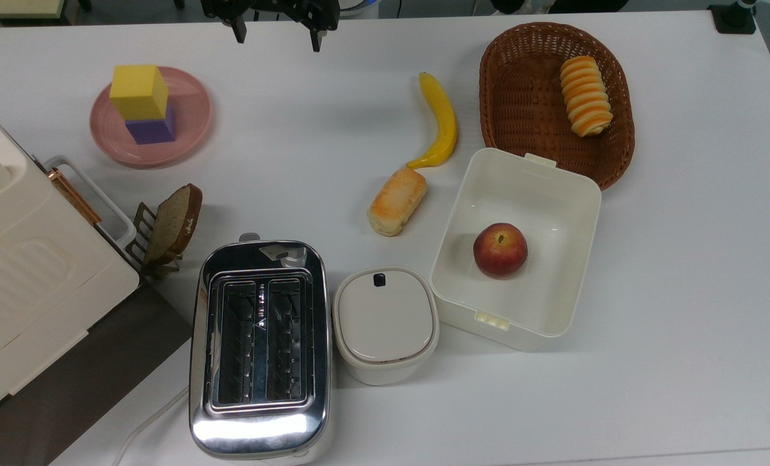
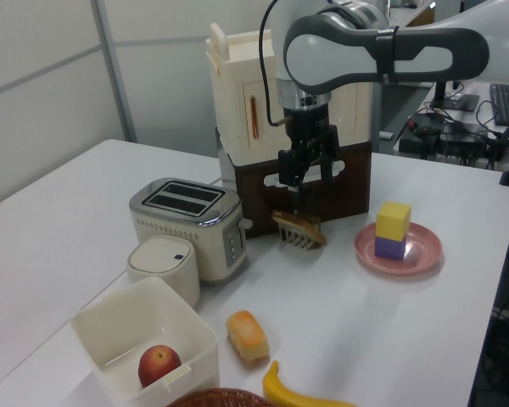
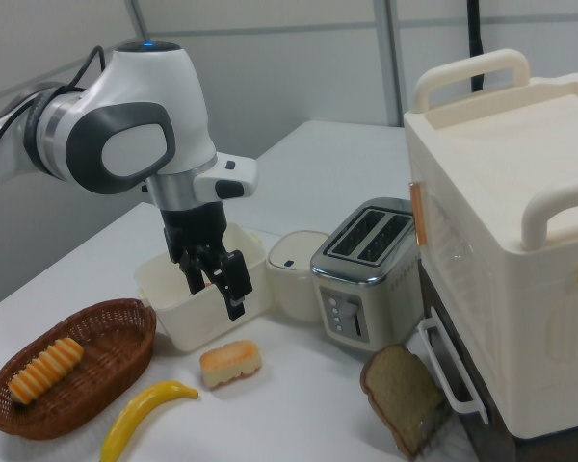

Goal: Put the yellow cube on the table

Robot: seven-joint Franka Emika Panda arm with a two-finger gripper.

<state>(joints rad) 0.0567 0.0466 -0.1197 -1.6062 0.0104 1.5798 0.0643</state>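
Two fingers of the gripper (image 1: 273,35) stand wide apart, nothing between them, tips pointing down. In the top view it sits at the table's (image 1: 682,291) far edge, up top, well apart from everything. Left view: arm comes in from the left view's right, forearm horizontal, wrist bent straight down, gripper (image 2: 305,174) hanging in the air in front of the cream cabinet (image 2: 237,102), above the bread slice (image 2: 299,227) in its rack, not touching. Right view: gripper (image 3: 215,281) hangs vertical in front of the white box (image 3: 178,303), above the bread roll (image 3: 231,363). Yellow cube (image 1: 139,91) sits stacked on the purple cube (image 1: 153,128), both on the pink plate (image 1: 190,123) near the top view's upper left, to the top view's left of the gripper and clear of it. Left view shows the yellow cube (image 2: 394,220) at the left view's right of the gripper, lower down.
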